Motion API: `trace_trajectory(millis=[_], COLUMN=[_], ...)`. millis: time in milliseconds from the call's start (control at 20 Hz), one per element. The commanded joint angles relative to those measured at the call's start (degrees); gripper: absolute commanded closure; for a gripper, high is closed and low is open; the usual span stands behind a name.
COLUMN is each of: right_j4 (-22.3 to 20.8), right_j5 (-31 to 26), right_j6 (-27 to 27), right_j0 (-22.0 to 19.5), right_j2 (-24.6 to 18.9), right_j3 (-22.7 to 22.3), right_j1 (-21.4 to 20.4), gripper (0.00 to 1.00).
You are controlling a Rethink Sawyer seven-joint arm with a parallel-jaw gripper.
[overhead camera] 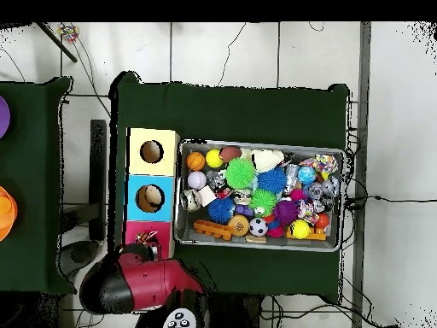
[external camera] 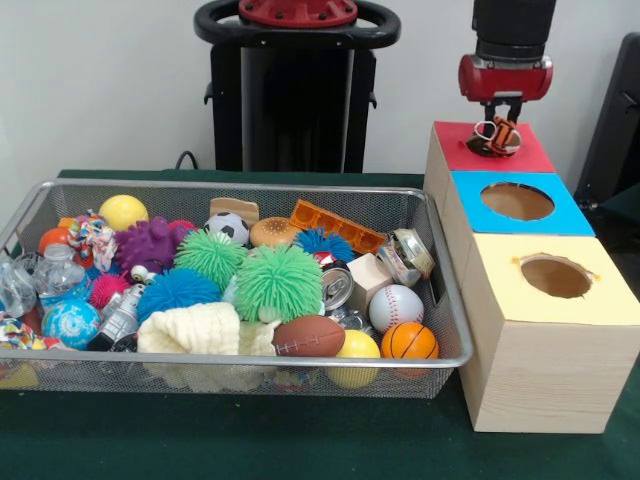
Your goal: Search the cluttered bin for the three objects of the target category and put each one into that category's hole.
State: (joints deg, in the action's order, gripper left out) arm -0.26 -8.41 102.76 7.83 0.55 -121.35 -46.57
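Orange-striped toy (external camera: 497, 136) in gripper (external camera: 499, 124)

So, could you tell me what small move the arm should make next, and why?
Probably open the hand and let go. It hangs right over the red box, shut on a small orange, black and white toy that sits at the top of the box, where the hole is. The hole itself is partly hidden under the toy, so a slight lowering first may help it drop in cleanly.

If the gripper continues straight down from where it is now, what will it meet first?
Probably the red box top directly below. The gripper points down, shut on an orange-and-black striped toy, so the toy would likely touch first. The red box's hole is partly visible here.
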Motion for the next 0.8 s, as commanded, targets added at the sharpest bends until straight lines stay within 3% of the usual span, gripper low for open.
trace_trajectory(millis=[50,800], right_j4=[-1.7,-2.4], right_j5=[-0.5,-0.1], right_j6=[6.2,6.1], right_j0=[-3.2,-3.7], right_j2=[-0.7,-0.6], right_j3=[1.0,2.1], right_j1=[-2.9,-1.8], gripper=[1.0,1.0])
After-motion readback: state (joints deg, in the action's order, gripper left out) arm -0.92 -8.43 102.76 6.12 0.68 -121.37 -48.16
